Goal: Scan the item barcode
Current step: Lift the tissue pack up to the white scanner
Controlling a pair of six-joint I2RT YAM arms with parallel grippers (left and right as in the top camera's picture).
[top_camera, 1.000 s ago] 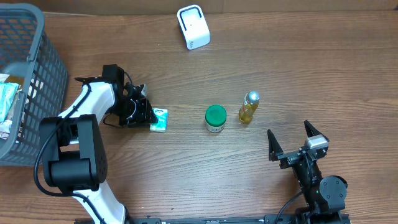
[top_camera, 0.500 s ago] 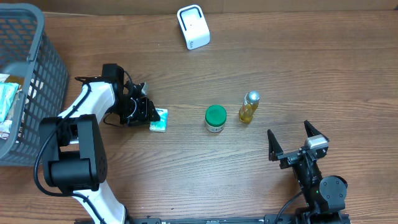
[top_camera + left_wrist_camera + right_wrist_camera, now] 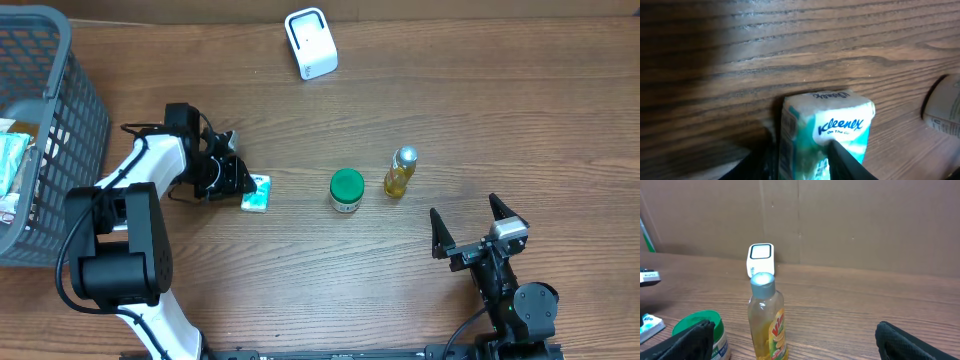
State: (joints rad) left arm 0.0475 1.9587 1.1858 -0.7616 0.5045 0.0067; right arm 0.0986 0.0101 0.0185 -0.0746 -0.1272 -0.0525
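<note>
A teal and white Kleenex tissue pack [image 3: 257, 193] lies on the wooden table left of centre. My left gripper [image 3: 238, 182] reaches it from the left. In the left wrist view the pack [image 3: 825, 125] fills the gap of my left gripper [image 3: 800, 150] and reaches past the right finger, which is over its printed face. The white barcode scanner [image 3: 311, 43] stands at the far edge and shows small in the right wrist view [image 3: 760, 260]. My right gripper [image 3: 470, 228] stays wide open near the front right, nothing between its fingers [image 3: 795, 342].
A green-lidded jar [image 3: 347, 190] and a yellow Vim bottle [image 3: 400, 172] stand mid-table, seen by the right wrist as jar [image 3: 697, 332] and bottle [image 3: 766, 320]. A grey mesh basket [image 3: 60, 130] with packets sits at the left edge.
The left gripper has shifted slightly at the tissue pack, and the pack has turned a little on the table. The right arm has not moved.
</note>
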